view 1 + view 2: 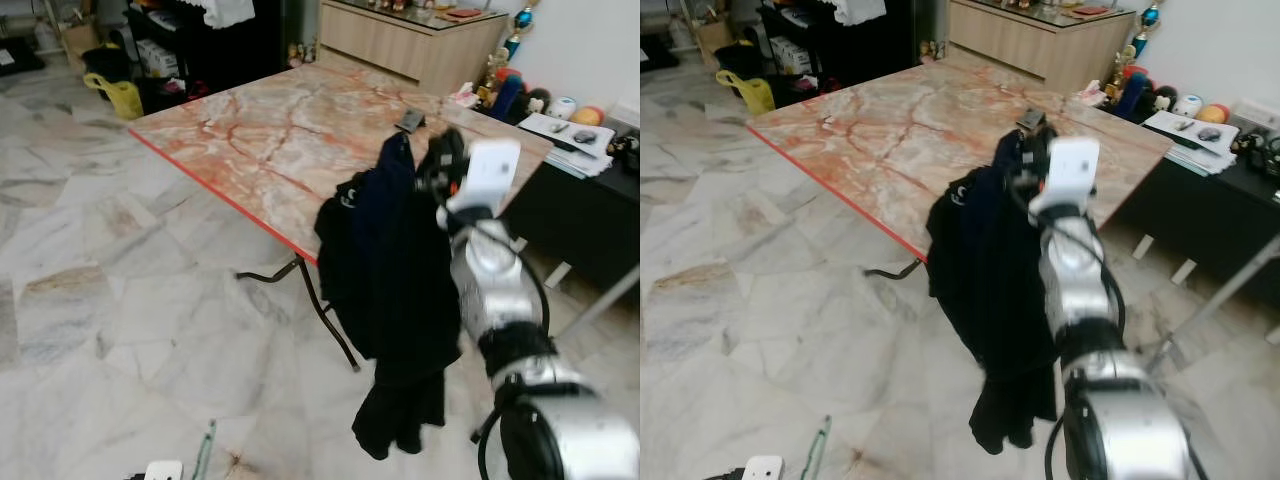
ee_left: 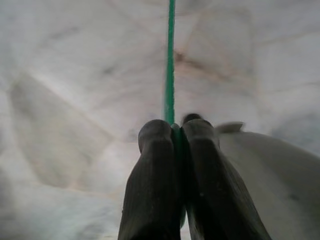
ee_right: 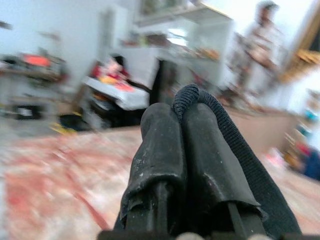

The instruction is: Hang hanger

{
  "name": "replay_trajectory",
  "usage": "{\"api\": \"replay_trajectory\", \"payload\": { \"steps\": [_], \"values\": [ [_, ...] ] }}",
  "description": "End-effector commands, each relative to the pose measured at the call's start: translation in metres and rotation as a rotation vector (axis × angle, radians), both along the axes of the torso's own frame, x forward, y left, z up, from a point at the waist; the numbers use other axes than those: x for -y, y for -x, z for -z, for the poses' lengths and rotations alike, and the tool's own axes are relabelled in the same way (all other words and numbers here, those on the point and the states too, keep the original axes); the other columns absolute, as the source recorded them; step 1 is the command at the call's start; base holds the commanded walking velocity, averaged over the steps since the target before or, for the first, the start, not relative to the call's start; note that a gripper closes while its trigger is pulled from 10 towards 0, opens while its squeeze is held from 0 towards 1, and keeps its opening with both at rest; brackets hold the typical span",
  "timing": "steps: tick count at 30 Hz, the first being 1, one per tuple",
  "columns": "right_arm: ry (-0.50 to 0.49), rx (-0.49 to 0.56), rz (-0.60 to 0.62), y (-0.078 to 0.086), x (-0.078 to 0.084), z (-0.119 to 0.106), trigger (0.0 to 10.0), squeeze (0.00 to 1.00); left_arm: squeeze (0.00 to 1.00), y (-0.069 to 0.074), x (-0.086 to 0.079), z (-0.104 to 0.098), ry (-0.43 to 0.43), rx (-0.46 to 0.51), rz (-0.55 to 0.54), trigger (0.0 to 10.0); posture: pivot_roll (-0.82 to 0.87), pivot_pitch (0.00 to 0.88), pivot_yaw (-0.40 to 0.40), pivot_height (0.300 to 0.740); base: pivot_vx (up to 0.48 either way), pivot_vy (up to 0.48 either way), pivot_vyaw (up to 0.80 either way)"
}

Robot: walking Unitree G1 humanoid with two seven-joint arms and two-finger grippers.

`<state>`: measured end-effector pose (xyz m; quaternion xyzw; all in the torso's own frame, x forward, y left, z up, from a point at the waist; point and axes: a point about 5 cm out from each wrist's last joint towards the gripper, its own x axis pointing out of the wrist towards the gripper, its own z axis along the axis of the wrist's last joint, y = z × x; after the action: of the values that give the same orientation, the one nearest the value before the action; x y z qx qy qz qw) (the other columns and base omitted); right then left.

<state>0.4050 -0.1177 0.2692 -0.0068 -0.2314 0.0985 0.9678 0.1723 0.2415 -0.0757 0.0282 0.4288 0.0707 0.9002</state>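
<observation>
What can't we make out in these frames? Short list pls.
- Green rod in the left gripper: top cut by the left wrist view's edge; whether it is the hanger is unclear.
- Dark garment held up by the right gripper: any hanger inside is hidden by the cloth.
- Small dark object on the marble table: too small to identify, head views.
- Background in the right wrist view: blurred; a figurine there is indistinct.

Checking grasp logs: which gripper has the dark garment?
The right gripper, raised beside the marble table, pinches the dark garment. The left gripper holds a green hanger.
</observation>
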Motion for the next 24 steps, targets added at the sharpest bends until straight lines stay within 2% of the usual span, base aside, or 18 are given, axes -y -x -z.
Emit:
{"api": "replay_trajectory", "payload": {
  "steps": [1,5,7,17,19,24],
  "values": [
    [0.002,0.070,0.003,0.000,0.004,-0.020,10.0,0.00,0.00,0.003,0.007,0.004,0.017,-0.017,0.003,10.0,0.09,0.071,-0.069,0.740,0.352,0.000,0.00],
    [0.014,0.090,-0.019,-0.002,-0.004,-0.032,10.0,0.00,0.00,0.003,0.007,0.004,0.018,-0.017,0.005,10.0,0.09,0.069,-0.068,0.740,0.352,0.000,0.00],
    [0.008,0.120,-0.051,-0.004,-0.019,-0.055,10.0,0.00,0.00,0.002,0.008,0.003,0.019,-0.015,0.008,10.0,0.10,0.070,-0.068,0.740,0.349,0.000,0.00],
    [0.008,0.179,-0.107,0.000,-0.046,-0.104,10.0,0.00,0.00,0.001,0.007,0.003,0.017,-0.012,0.007,10.0,0.11,0.062,-0.074,0.740,0.349,0.000,0.00],
    [0.006,0.196,-0.132,0.003,-0.056,-0.115,10.0,0.00,0.00,0.002,0.007,0.003,0.017,-0.013,0.007,10.0,0.11,0.063,-0.074,0.740,0.349,0.000,0.00],
    [0.029,0.157,-0.173,0.003,-0.070,-0.114,10.0,0.00,0.00,0.003,0.009,0.004,0.020,-0.015,0.010,10.0,0.11,0.065,-0.077,0.740,0.308,0.000,0.00]
  ]
}}
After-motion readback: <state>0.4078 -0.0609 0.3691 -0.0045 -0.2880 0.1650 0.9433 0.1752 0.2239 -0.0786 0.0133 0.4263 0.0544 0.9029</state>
